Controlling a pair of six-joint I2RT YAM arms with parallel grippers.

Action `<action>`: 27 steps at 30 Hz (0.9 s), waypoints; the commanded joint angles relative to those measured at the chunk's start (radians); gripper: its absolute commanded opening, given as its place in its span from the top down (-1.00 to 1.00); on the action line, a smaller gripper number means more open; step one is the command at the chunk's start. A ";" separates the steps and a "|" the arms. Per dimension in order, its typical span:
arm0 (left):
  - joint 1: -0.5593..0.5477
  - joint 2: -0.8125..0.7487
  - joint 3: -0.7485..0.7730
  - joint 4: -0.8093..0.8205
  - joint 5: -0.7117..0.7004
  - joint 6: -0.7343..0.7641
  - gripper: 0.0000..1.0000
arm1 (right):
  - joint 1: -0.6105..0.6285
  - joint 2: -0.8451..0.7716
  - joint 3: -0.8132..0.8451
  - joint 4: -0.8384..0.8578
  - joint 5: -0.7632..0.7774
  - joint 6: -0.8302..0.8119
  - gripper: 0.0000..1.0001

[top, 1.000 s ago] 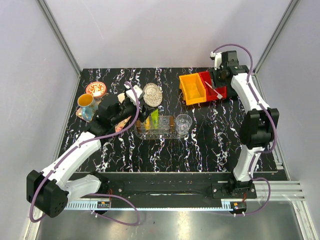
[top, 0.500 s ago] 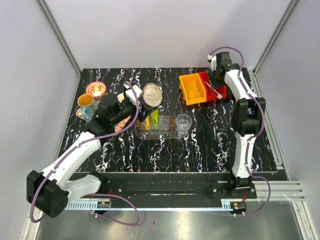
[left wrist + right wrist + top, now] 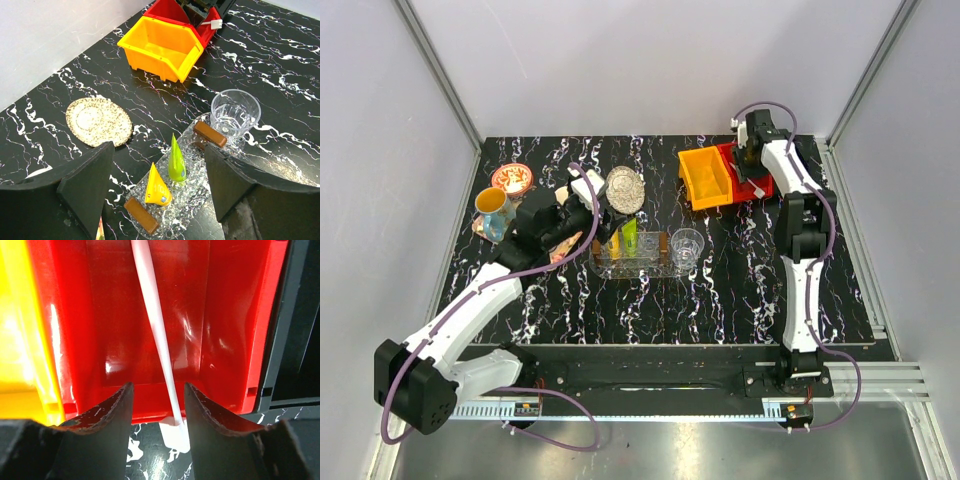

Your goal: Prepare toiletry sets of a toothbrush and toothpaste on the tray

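Observation:
The clear oval tray (image 3: 200, 195) holds the orange-yellow toothpaste (image 3: 158, 189) and the lime green toothpaste (image 3: 176, 162), both standing with their crimped ends up. They also show in the top view, the orange one (image 3: 614, 240) beside the green one (image 3: 630, 236). My left gripper (image 3: 159, 160) hangs open and empty above the tray. The white toothbrush (image 3: 155, 325) lies in the red bin (image 3: 225, 315), its head poking over the bin's front lip. My right gripper (image 3: 158, 390) is open, one finger on each side of the toothbrush, not touching it.
A yellow bin (image 3: 708, 178) stands left of the red bin (image 3: 760, 186). A clear glass (image 3: 687, 245) sits at the tray's right end. A round silvery dish (image 3: 626, 190) lies behind the tray. A colourful tray with a cup (image 3: 492, 210) and a small plate (image 3: 512, 178) are at far left.
My right arm has lowered its gripper over the red bin and the toothbrush. The left arm and the tubes have not moved.

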 commanded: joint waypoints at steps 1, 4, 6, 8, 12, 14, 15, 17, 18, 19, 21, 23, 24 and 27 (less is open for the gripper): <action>0.007 0.003 -0.008 0.035 -0.010 0.014 -0.54 | -0.005 0.032 0.083 -0.029 0.037 -0.005 0.00; 0.007 0.005 -0.008 0.037 -0.008 0.016 -0.54 | -0.005 0.057 0.104 -0.041 0.041 -0.002 0.01; 0.009 0.005 -0.008 0.035 -0.008 0.016 -0.54 | -0.005 0.066 0.110 -0.047 0.044 -0.003 0.02; 0.010 0.005 -0.009 0.035 -0.007 0.016 -0.54 | -0.005 0.078 0.115 -0.047 0.053 -0.002 0.04; 0.010 0.008 -0.009 0.037 -0.002 0.014 -0.55 | -0.005 0.092 0.123 -0.052 0.057 -0.003 0.10; 0.012 0.008 -0.011 0.038 -0.002 0.014 -0.54 | -0.006 0.094 0.123 -0.053 0.057 -0.002 0.14; 0.013 0.006 -0.014 0.041 0.000 0.014 -0.54 | -0.005 0.094 0.126 -0.055 0.054 -0.002 0.20; 0.013 0.006 -0.012 0.040 0.003 0.014 -0.54 | -0.005 0.092 0.126 -0.058 0.050 0.000 0.28; 0.015 0.006 -0.014 0.038 0.003 0.016 -0.54 | -0.005 0.091 0.127 -0.061 0.047 0.000 0.37; 0.015 0.005 -0.011 0.038 0.003 0.016 -0.54 | -0.005 0.091 0.127 -0.064 0.047 0.000 0.41; 0.015 0.003 -0.012 0.038 0.004 0.014 -0.55 | -0.005 0.088 0.129 -0.067 0.047 0.000 0.49; 0.015 0.002 -0.014 0.037 0.006 0.016 -0.55 | -0.005 0.082 0.126 -0.072 0.047 -0.002 0.57; 0.018 0.002 -0.014 0.037 0.006 0.016 -0.55 | -0.005 0.078 0.127 -0.073 0.049 -0.002 0.58; 0.020 -0.001 -0.015 0.038 0.009 0.014 -0.55 | -0.005 0.063 0.126 -0.079 0.049 -0.003 0.66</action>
